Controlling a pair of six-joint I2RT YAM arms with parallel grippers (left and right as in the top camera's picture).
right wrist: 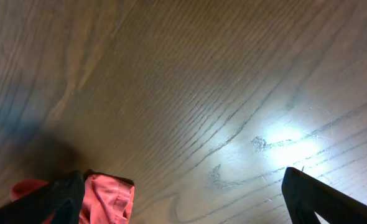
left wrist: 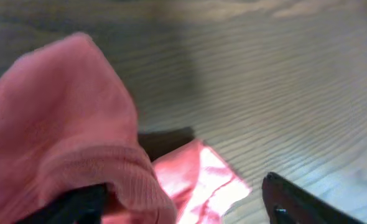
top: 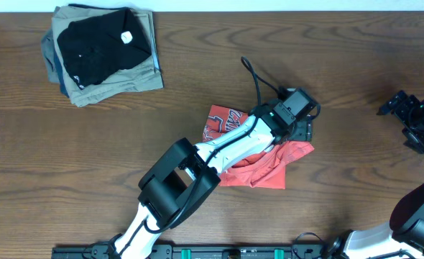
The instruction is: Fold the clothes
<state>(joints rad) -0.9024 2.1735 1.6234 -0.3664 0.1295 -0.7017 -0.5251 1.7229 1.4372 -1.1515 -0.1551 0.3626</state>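
Left gripper [left wrist: 185, 202] jaws apart, red-orange T-shirt [top: 261, 170] bunched under it, ribbed hem draped over one finger. Right gripper [right wrist: 186, 205] apart, well clear. Shirt looks soft, light, limp — likely best pinched at a hem corner.

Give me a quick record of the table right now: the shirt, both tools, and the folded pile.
shirt: red-orange T-shirt, crumpled mid-table, not yet folded, partly hidden by the left arm
left tool: open, low over the shirt, fabric draped over one finger
right tool: open, over bare table at the right, holding nothing
folded pile: black garment on top, far-left corner, apart from the shirt
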